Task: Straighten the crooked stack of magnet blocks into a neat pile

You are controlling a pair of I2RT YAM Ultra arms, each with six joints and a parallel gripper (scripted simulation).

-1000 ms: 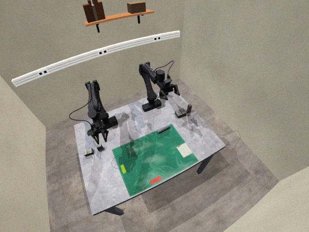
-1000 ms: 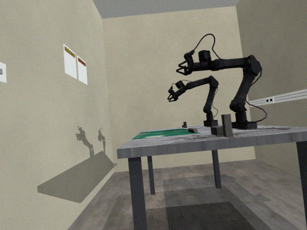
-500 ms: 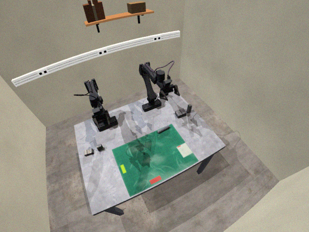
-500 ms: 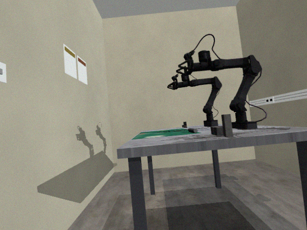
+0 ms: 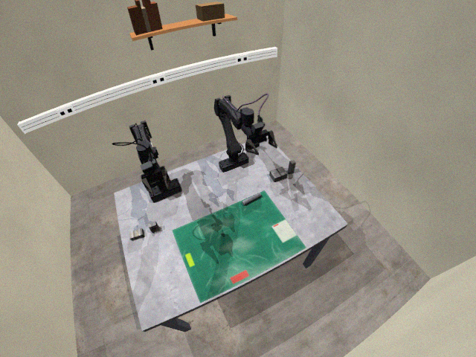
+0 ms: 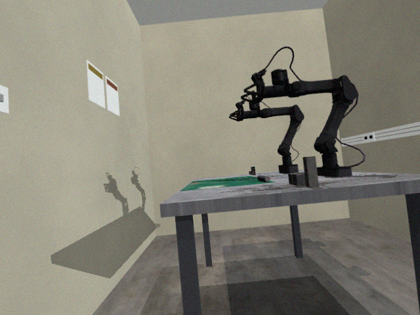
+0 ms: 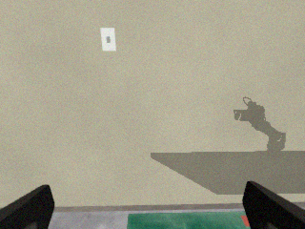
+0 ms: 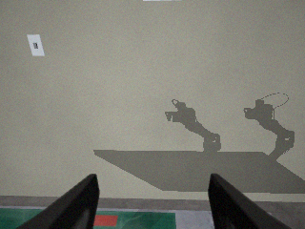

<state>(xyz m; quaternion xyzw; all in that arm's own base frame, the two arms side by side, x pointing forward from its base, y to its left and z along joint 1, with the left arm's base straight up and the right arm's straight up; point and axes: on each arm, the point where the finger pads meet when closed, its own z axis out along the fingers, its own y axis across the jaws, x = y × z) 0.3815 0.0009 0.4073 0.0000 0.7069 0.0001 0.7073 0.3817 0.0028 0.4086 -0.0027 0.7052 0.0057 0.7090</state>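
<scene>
Okay so the magnet blocks: I honestly can't tell which little cluster they are. One candidate is the pair at mid left of the top view, a low pale-and-dark block [image 5: 137, 234] near a small dark block [image 5: 154, 227], apart from each other. The other is at centre right: a low dark block [image 5: 277, 174] [image 6: 296, 178] just beside an upright slab [image 5: 291, 166] [image 6: 310, 171]. Neither reads as a neat pile. The left gripper [image 5: 265, 149] [image 6: 243, 94] [image 7: 149, 192] is wide open with nothing in it, up high near the right-hand cluster in the top view; the right gripper [image 5: 159, 192] [image 6: 230, 116] [image 8: 153, 182] is partway open, also holding nothing. A grey cylinder [image 5: 251, 199] [image 6: 263, 178] lies at the upper edge of the green mat [image 5: 253, 249] [image 6: 216, 184] [image 7: 181, 220] [image 8: 148, 219], between the clusters. The mat also has a yellow patch [image 5: 189, 259] at its left, a red patch [image 5: 239, 277] [image 7: 245, 220] [image 8: 106, 220] near the bottom and a pale note [image 5: 284, 230] at right. It's all on a mottled grey table [image 5: 161, 284] [image 6: 271, 198] [image 7: 88, 220] [image 8: 193, 219], with arm shadows across it. Room's beige walls, brownish floor, plus an orange shelf [image 5: 180, 26] at the top of the frame with a brown box [image 5: 210, 12] on it.

We've raised our black two-fingered right tool [image 5: 158, 185] [image 6: 231, 116] [image 8: 153, 182]; swung it from downward tilt to near level; shifted thin black cable loop [image 5: 123, 143] too.
</scene>
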